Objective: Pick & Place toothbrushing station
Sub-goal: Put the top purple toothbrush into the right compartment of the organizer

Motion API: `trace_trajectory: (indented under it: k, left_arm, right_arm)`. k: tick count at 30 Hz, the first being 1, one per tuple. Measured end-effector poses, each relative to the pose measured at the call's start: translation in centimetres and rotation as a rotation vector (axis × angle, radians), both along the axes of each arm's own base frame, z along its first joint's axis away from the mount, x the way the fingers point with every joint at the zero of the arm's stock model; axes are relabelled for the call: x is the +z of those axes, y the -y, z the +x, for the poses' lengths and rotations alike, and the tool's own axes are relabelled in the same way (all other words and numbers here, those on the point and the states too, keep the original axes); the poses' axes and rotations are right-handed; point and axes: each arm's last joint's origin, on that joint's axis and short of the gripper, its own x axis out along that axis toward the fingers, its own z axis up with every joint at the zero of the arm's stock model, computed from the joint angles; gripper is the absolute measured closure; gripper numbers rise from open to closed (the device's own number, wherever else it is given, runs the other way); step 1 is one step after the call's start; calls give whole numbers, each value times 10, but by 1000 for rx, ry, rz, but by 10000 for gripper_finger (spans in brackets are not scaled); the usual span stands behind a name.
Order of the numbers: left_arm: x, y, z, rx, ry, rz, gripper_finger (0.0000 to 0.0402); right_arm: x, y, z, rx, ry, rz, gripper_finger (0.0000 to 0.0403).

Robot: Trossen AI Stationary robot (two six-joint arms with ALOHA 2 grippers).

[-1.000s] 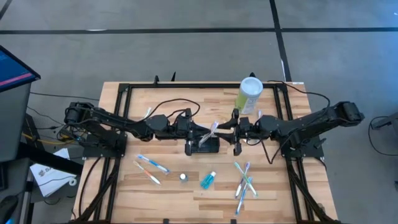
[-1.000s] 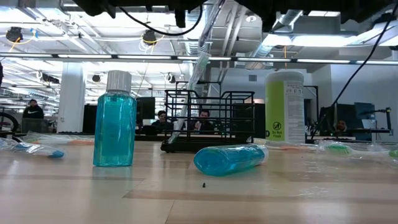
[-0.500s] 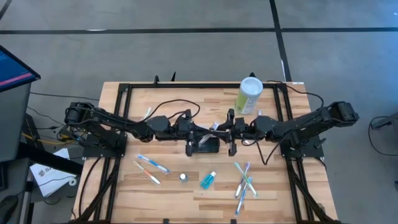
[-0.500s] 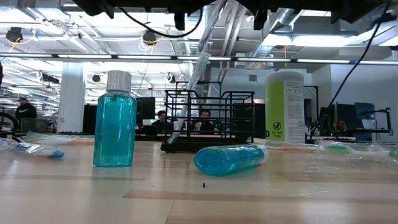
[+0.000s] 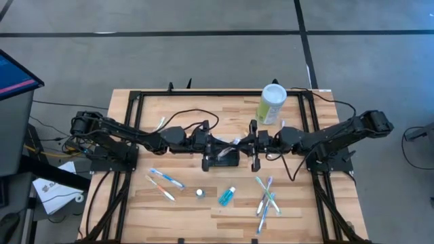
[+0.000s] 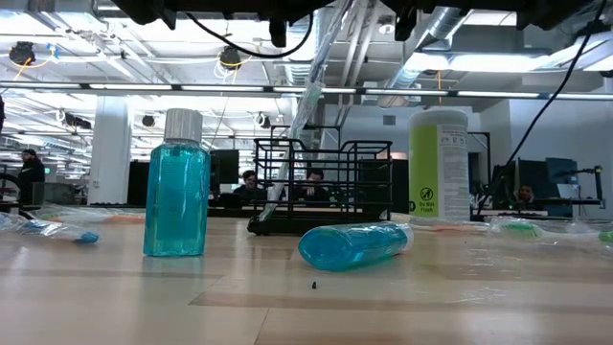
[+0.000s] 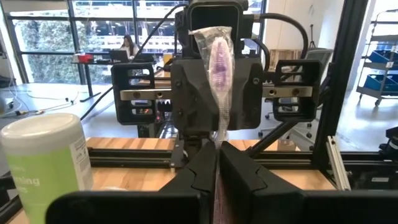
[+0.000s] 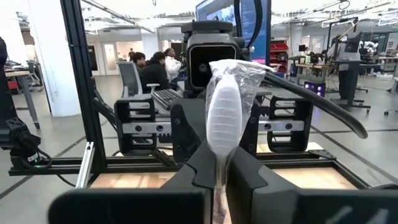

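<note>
We have both arms meeting over the middle of the desk, just above the toothbrushing station (image 5: 224,158), the low black wire caddy that sits near the desk's centre, a little toward the far edge. The left gripper (image 7: 217,163) is pressed together on one end of a wrapped toothbrush (image 7: 217,68), and the right gripper (image 8: 218,163) is pinched onto nearly the same spot on that same brush, so the two face each other with it upright between them. We judge this to be a handover or a joint regrasp of the brush above the caddy, part of loading the station rather than moving it. The next move, as we see it, calls for one gripper to let go cleanly while the other keeps the brush upright and lowers it into the caddy without snagging the wire walls. More wrapped brushes (image 5: 266,196) lie near the desk's front right corner, and a green canister (image 5: 271,104) stands by the far edge.
</note>
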Motion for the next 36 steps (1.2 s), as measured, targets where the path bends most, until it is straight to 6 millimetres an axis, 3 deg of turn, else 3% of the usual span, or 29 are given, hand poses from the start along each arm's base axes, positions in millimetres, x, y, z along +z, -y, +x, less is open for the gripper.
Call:
trace_trajectory:
  k: [13, 21, 36]
  left_arm:
    - [-1, -2, 0, 30, -13, -1, 344]
    - [-2, -1, 0, 26, -20, -16, 344]
    - [-3, 1, -1, 18, -37, -27, 347]
  right_arm:
    - [1, 2, -9, -25, -80, -6, 397]
    - [5, 7, -24, -104, -163, -5, 398]
    - [-10, 21, -21, -182, -273, 18, 398]
